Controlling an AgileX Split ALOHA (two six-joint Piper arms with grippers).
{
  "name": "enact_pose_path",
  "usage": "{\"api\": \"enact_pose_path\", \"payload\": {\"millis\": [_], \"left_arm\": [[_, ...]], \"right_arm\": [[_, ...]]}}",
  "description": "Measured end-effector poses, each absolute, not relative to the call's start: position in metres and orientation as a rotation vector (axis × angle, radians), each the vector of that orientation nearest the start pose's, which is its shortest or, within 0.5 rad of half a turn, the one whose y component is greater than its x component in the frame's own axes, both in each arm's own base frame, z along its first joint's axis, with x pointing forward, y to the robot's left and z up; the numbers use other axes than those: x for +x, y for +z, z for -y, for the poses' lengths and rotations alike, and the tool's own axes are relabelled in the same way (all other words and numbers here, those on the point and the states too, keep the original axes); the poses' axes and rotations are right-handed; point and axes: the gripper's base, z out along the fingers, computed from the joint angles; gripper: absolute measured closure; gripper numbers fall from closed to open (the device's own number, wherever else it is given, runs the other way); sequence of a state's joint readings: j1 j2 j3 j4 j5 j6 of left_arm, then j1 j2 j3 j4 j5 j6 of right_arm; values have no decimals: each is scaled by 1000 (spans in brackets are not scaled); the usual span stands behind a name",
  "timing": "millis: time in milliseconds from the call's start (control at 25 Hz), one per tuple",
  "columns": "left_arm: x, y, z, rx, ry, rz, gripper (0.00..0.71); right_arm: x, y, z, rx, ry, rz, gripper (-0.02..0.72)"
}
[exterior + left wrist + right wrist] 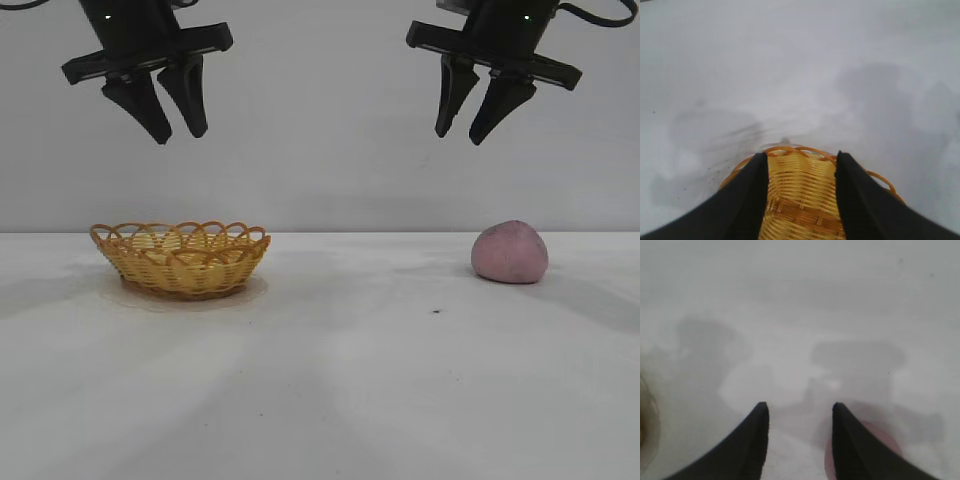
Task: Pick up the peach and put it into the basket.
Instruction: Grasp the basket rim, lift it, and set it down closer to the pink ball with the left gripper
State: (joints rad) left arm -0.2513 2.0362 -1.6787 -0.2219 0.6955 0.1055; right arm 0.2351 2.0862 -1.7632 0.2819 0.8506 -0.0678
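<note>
The dusty pink peach [510, 252] rests on the white table [330, 370] at the right. The yellow wicker basket [181, 257] with its orange looped rim stands at the left and holds nothing. My left gripper [178, 134] hangs high above the basket, open and empty; its wrist view looks down into the basket [802, 192] between the fingers. High above the peach hangs my right gripper [461, 134], a little to its left, also open and empty. In the right wrist view the peach [885, 437] shows partly behind one finger [847, 442].
A tiny dark speck [437, 310] lies on the table in front of the peach. A plain grey wall [320, 150] stands behind the table. Bare tabletop runs between basket and peach.
</note>
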Motion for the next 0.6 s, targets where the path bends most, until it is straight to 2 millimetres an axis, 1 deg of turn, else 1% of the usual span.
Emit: {"api": "enact_pose_path", "payload": {"millis": [320, 440, 520, 600], "left_arm": [[443, 239, 127, 294, -303, -2525, 381], [441, 237, 125, 328, -263, -2548, 381], [440, 231, 119, 364, -203, -2590, 381], [442, 223, 109, 381, -145, -2634, 381]], "right_arm": [[447, 235, -127, -224, 397, -2646, 407], [447, 235, -127, -224, 397, -2646, 407], [447, 235, -127, -224, 397, -2646, 407], [447, 235, -127, -224, 397, -2646, 407]]}}
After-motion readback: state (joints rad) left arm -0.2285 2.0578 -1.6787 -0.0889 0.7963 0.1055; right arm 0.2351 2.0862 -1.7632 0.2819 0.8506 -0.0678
